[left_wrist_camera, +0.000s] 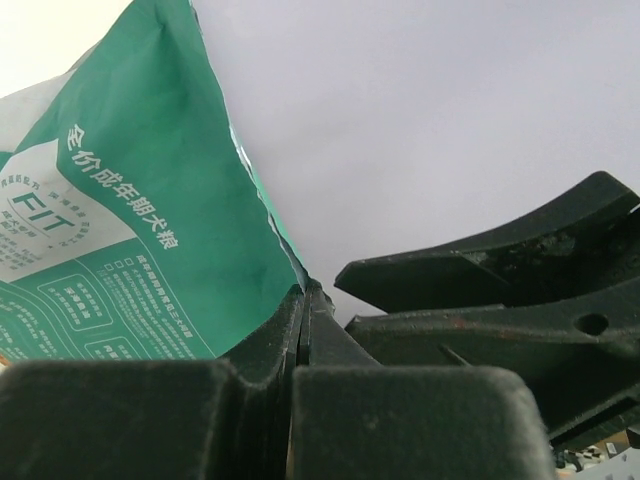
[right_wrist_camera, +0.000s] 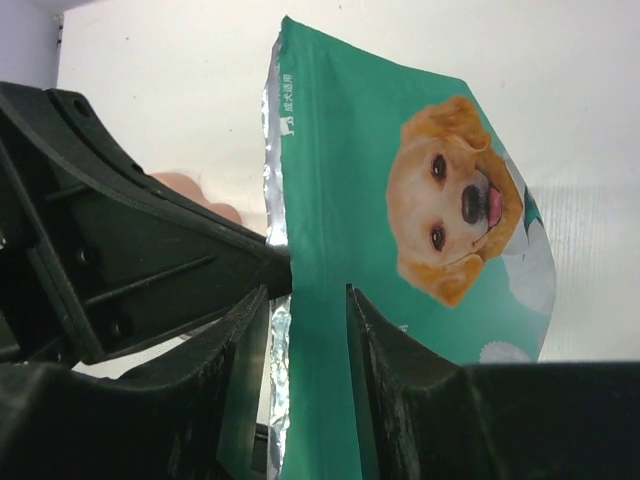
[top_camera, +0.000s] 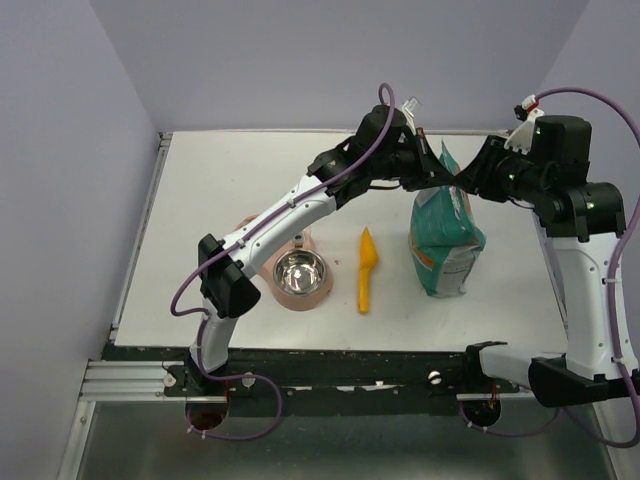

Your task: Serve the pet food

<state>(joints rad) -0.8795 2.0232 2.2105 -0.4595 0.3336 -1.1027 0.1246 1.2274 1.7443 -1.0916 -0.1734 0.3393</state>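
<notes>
The pale desk [top_camera: 200,200] carries a steel bowl [top_camera: 297,272] in a pink holder, a yellow scoop [top_camera: 367,270] beside it, and an upright teal bag [top_camera: 445,245].

Pale lilac back wall [top_camera: 330,60], plain and unbroken. Matching left wall [top_camera: 60,200] and right wall [top_camera: 610,80], closing in on three sides. White table [top_camera: 220,190] in the middle, matte, with a thin metal strip [top_camera: 138,240] down its left edge. Black bar [top_camera: 340,362] across the near edge, ribbed aluminium rail [top_camera: 120,378] at its left end. Below that, a grey sheet [top_camera: 350,450], possibly floor or a lower shelf, hard to tell. Soft, even light; faint shadows only.
</notes>
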